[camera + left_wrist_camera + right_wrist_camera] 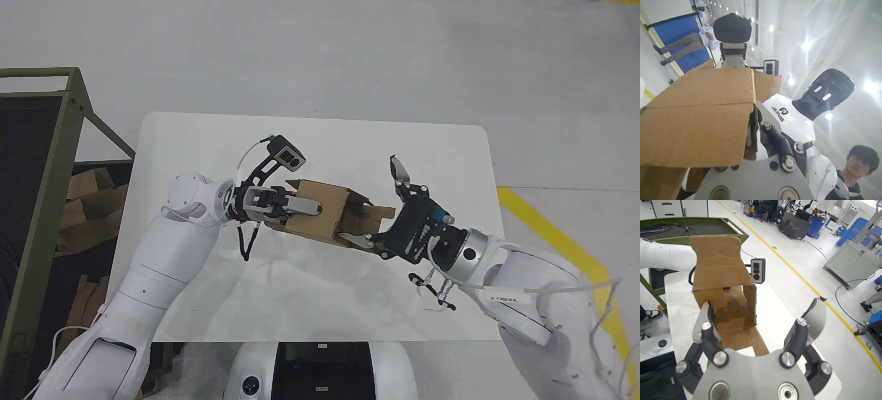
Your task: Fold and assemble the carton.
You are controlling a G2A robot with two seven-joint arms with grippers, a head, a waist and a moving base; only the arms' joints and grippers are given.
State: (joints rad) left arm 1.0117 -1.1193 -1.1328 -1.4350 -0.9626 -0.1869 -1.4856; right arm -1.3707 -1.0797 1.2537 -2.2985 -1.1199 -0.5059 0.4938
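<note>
A brown carton is held above the middle of the white table, lying on its side with one open end and loose flaps toward my right arm. My left gripper is shut on the carton's wall at the other open end; in the left wrist view one finger presses beside the torn cardboard edge. My right gripper is open at the end facing it. One of its fingers rests against a side flap of the carton, and the other finger stands apart from it.
A green cart with flat cardboard pieces stands off the table's left side. A yellow floor line runs past the right side. Bare table surface lies in front of and behind the carton.
</note>
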